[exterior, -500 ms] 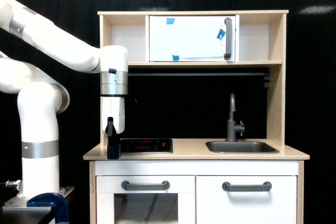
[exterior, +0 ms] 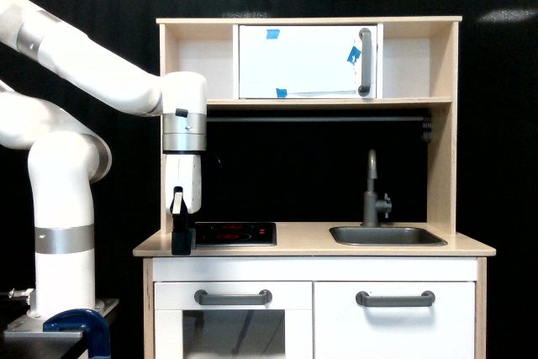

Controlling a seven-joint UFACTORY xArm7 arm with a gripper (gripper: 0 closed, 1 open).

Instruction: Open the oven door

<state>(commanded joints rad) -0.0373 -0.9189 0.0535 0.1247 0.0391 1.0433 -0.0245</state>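
The cupboard door [exterior: 307,60] is the wide white panel on the upper shelf of the toy kitchen. It sits flush in its frame, with a vertical grey bar handle [exterior: 364,61] on its right side and small blue tape pieces [exterior: 272,34]. My gripper [exterior: 181,243] points down at the left end of the counter, far below and left of that handle. Its dark fingers show edge-on, so the gap between them is hidden. Nothing is visibly held.
A black stovetop [exterior: 234,233] lies just right of the gripper, with a sink [exterior: 387,235] and grey faucet [exterior: 371,191] further right. A dark rail [exterior: 319,118] runs under the shelf. Below the counter are the glass-windowed oven door [exterior: 233,334] and a plain white door [exterior: 395,325].
The wrist and gripper have shifted very slightly toward the exterior view's right. The oven door has not moved.
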